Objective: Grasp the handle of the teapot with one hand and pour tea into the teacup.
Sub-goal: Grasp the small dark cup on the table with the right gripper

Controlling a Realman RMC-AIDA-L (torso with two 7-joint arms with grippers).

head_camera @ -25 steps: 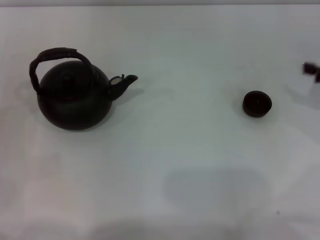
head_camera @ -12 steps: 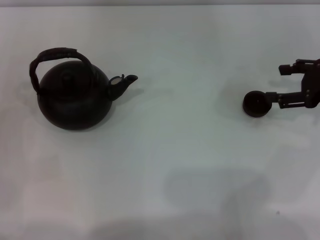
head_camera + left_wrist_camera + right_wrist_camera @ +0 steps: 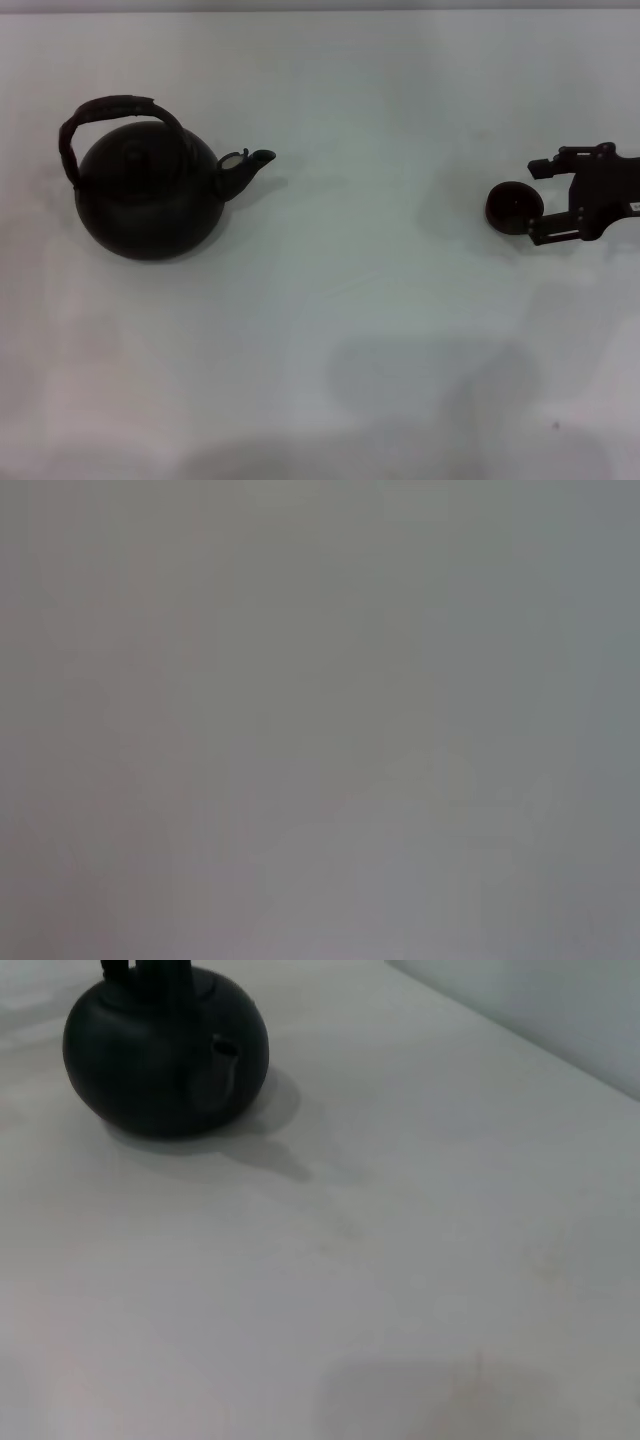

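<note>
Round black teapot point(image 3: 148, 200), arched woven handle point(image 3: 112, 112), upright.

Head camera looking down, right wrist camera low, both showing teapot point(image 3: 150, 200) point(image 3: 165, 1050)

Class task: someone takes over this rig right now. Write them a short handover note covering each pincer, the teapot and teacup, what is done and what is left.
Right pincer: open, at the teacup, fingertips only at its near edge, not closed on it.
Left pincer: out of view; its wrist camera shows only a blank surface.
Teapot: upright on the table, on the robot's left, spout towards the cup, handle untouched.
Done: nothing poured.
Left: grasp the handle, carry the pot over, pour into the cup.
</note>
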